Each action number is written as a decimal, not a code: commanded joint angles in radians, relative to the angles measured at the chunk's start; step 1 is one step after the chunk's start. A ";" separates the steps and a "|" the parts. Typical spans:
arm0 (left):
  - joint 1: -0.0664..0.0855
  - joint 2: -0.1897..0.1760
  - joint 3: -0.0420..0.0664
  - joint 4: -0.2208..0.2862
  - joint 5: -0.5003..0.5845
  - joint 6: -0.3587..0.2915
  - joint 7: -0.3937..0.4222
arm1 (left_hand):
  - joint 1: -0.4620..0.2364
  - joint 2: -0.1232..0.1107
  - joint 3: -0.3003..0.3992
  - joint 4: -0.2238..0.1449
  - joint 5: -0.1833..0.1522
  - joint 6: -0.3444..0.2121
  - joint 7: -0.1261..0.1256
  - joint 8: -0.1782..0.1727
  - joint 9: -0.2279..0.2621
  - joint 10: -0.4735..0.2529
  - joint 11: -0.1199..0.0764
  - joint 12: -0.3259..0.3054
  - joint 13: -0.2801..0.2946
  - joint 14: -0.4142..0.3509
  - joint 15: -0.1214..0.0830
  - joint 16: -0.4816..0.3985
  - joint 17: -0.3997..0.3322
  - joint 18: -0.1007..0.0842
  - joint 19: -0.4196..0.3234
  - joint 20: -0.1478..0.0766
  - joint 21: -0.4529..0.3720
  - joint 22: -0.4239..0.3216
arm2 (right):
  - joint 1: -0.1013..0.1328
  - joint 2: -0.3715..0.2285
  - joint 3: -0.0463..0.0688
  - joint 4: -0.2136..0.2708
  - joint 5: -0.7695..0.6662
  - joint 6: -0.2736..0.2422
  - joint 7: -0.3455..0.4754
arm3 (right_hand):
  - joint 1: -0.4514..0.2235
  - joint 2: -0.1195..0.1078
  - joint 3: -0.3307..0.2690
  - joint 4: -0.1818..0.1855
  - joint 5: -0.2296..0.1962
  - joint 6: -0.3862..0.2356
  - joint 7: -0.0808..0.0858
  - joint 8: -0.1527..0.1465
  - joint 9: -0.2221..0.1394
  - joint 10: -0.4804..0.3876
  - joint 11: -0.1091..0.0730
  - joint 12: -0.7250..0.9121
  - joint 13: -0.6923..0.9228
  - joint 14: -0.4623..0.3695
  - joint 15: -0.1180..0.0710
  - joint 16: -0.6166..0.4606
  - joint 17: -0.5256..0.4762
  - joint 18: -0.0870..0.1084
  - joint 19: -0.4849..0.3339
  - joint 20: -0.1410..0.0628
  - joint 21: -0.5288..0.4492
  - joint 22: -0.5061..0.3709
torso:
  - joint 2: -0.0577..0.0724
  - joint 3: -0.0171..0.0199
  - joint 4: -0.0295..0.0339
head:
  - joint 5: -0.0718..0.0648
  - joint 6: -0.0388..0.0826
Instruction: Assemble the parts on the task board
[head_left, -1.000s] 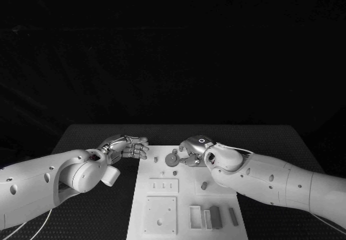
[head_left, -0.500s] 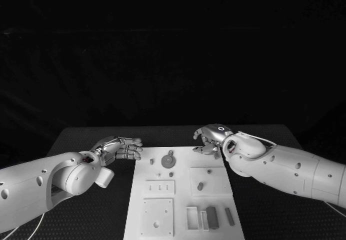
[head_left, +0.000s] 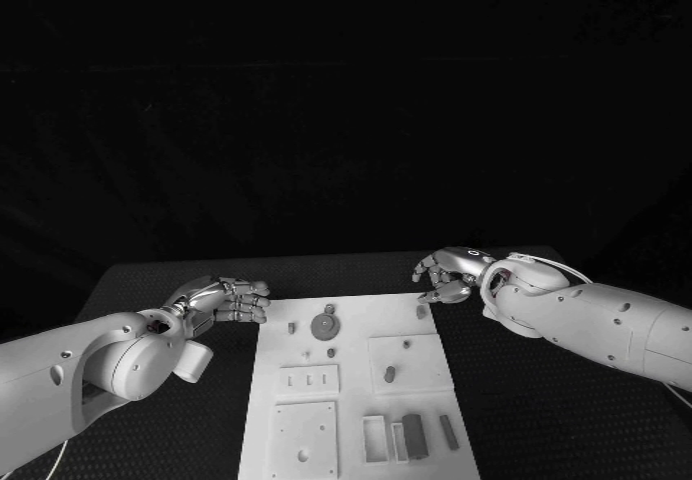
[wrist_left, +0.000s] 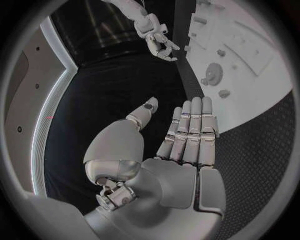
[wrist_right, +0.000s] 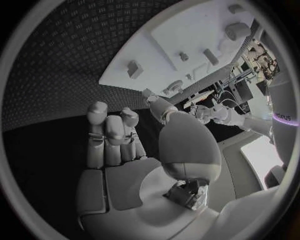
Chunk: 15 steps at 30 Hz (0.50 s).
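right robot hand (head_left: 450, 275) withdrawn off task board (head_left: 353, 400) | left wrist: gear (wrist_left: 211, 74) toothed

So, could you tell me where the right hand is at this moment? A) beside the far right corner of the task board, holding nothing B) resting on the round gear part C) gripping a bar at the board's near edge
A: the right hand hovers by the far right corner of the task board, its fingers holding nothing, clear of the round gear part.

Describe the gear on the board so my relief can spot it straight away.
Find the white rectangular task board mid-table. Near its far edge, closer to the left hand, lies a grey toothed round gear. It is the only disc; its neighbours are small pegs.
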 joint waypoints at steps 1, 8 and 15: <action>0.002 0.004 0.001 0.001 -0.009 0.000 0.014 | 0.005 -0.001 0.001 -0.006 0.004 0.002 0.012 0.002 -0.001 0.005 -0.001 0.003 0.001 0.004 0.000 -0.005 0.001 0.007 0.007 0.002 -0.003 0.002 | -0.002 0.006 0.000 -0.037 0.027 0.049 0.081 | 0.004 -0.011 -0.002 -0.009 0.003 -0.007 -0.006 0.002 0.001 -0.009 -0.002 0.003 -0.001 -0.011 -0.003 -0.006 -0.001 0.063 -0.010 0.000 -0.007 0.020 | 0.001 -0.0016 0.0019 | -0.007 0.002; 0.002 0.006 0.001 -0.005 -0.009 0.000 0.013 | 0.004 -0.004 -0.002 -0.008 0.004 -0.007 0.018 -0.004 -0.003 0.002 0.001 0.000 0.002 0.004 0.000 -0.007 0.004 0.006 0.007 0.001 -0.004 0.002 | -0.020 0.004 -0.002 -0.062 0.027 0.046 0.087 | 0.006 -0.029 -0.002 -0.016 0.003 -0.026 -0.012 -0.005 0.000 -0.025 -0.008 -0.001 -0.002 -0.025 -0.009 -0.012 -0.001 0.063 -0.020 0.003 -0.014 0.018 | 0.001 -0.0040 0.0033 | -0.013 -0.002; 0.002 0.006 0.001 -0.009 -0.009 0.001 0.012 | 0.005 -0.005 -0.002 -0.009 0.004 -0.010 0.019 -0.005 -0.004 0.001 0.001 -0.001 0.003 0.005 0.000 -0.009 0.005 0.006 0.007 0.001 -0.004 0.003 | -0.037 0.010 -0.002 -0.083 0.028 0.055 0.091 | 0.009 -0.031 -0.001 -0.019 0.004 -0.033 -0.011 -0.007 -0.001 -0.028 -0.007 -0.001 -0.002 -0.027 -0.009 -0.012 -0.001 0.063 -0.021 0.002 -0.015 0.018 | -0.001 -0.0058 0.0054 | -0.013 -0.006</action>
